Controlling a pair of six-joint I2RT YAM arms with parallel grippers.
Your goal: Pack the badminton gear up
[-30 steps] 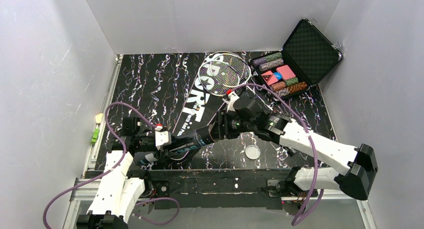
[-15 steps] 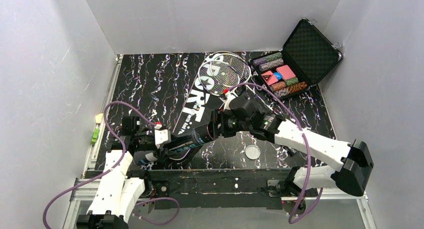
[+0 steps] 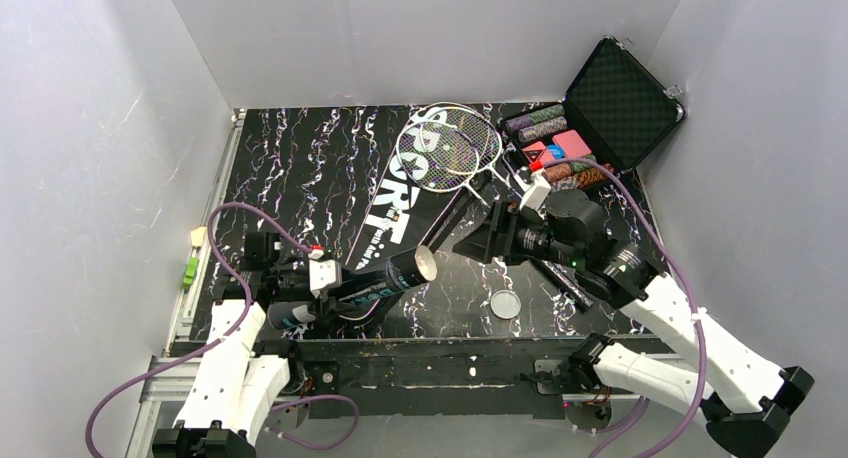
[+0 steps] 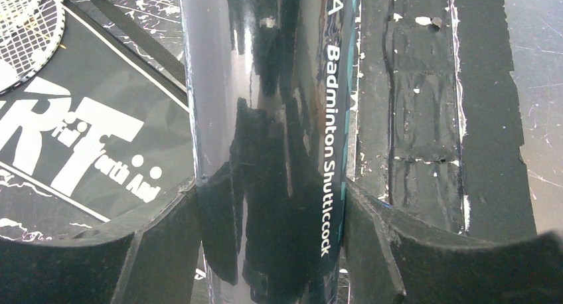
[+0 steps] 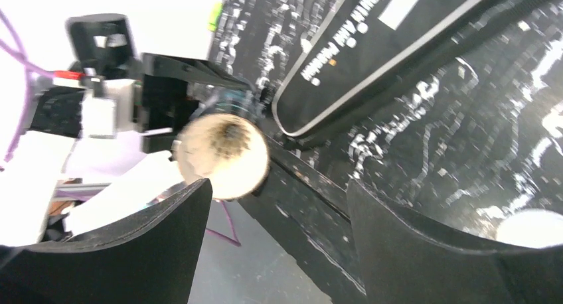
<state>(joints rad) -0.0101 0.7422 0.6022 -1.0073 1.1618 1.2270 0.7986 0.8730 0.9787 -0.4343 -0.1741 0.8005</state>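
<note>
The left gripper (image 4: pixel 269 211) was clamped on the tube (image 3: pixel 395 275), holding it tilted over the table's (image 3: pixel 300 168) near edge. Its open mouth showed something pale inside, likely shuttlecocks. The right gripper (image 3: pixel 487 243) hung spread and empty, apart from that mouth. A round disc (image 3: pixel 506 304), probably the cap, lay nearby. Both rackets (image 3: pixel 450 146) lay on the bag (image 3: pixel 400 203), not inside it. Capping and bagging looked undone.
</note>
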